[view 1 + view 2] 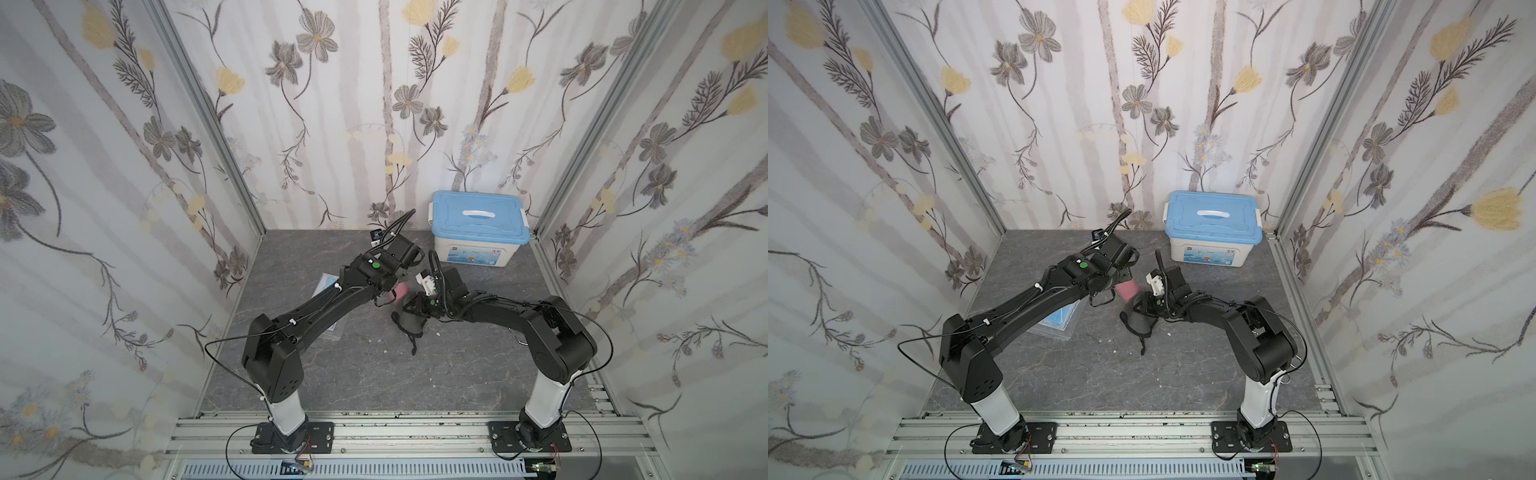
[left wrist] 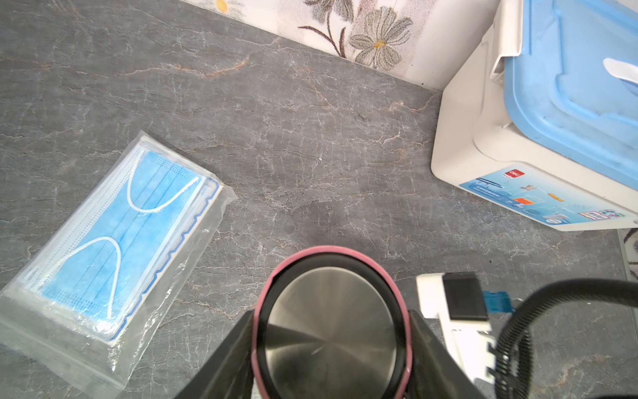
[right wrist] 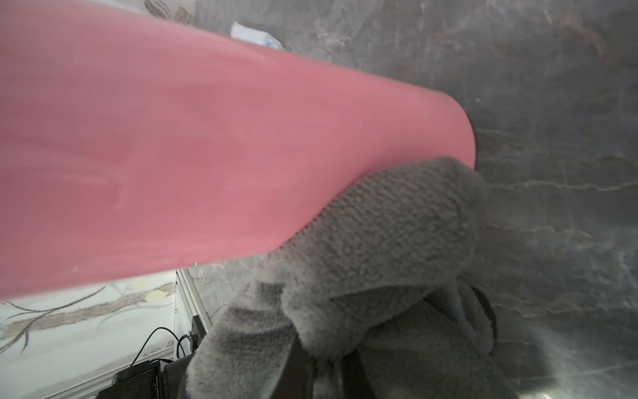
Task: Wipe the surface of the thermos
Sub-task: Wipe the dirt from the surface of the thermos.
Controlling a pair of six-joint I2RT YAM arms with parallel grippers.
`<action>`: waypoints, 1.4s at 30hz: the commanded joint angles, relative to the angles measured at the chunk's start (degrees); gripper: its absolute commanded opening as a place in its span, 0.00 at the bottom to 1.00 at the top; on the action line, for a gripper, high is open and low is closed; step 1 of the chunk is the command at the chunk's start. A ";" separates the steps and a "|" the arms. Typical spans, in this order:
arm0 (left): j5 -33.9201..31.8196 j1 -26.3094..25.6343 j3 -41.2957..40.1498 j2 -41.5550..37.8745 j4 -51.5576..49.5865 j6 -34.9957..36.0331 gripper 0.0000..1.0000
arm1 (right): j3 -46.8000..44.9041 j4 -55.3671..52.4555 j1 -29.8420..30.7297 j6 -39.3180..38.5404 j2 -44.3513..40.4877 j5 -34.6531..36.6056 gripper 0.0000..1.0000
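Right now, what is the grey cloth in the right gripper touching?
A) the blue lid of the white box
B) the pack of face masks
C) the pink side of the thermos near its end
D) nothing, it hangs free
C: in the right wrist view the grey cloth presses against the thermos near its end, while the left gripper clamps the thermos at its cap end.

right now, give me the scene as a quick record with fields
thermos: pink, silver cap, lifted off the table
left gripper: shut on thermos, jaws on either side near the cap
right gripper: shut on grey cloth
contact: cloth against thermos body near its base
table: mask pack, blue-lidded box
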 commanded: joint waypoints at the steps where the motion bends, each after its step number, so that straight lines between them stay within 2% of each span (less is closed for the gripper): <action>1: 3.80 -0.27 0.47 0.74 -3.07 -1.57 0.00 | -0.21 5.81 -0.04 1.18 1.36 -1.60 0.00; 5: 3.19 -0.35 0.83 0.68 -4.01 -1.22 0.00 | -0.30 5.12 -0.10 0.79 -0.78 -1.23 0.00; 11: 2.38 -0.33 2.26 0.71 -6.52 1.74 0.00 | -0.25 0.60 -0.53 -1.37 -8.76 -0.23 0.00; 18: 1.66 -0.24 8.38 3.73 -11.72 9.18 0.00 | 0.20 -4.29 -1.94 -4.04 -17.24 -0.11 0.00; 27: 4.53 -0.44 15.99 8.09 -15.81 19.03 0.00 | -2.31 -3.54 -4.01 -5.24 -19.02 -1.86 0.00; 34: 5.24 -2.72 10.38 7.13 -12.76 31.09 0.00 | -2.71 -4.15 -6.33 -7.12 -20.08 -3.28 0.00; 42: 6.68 -2.89 -3.81 -1.25 -2.92 35.87 0.00 | -0.23 -5.67 -8.11 -9.38 -18.51 -5.87 0.00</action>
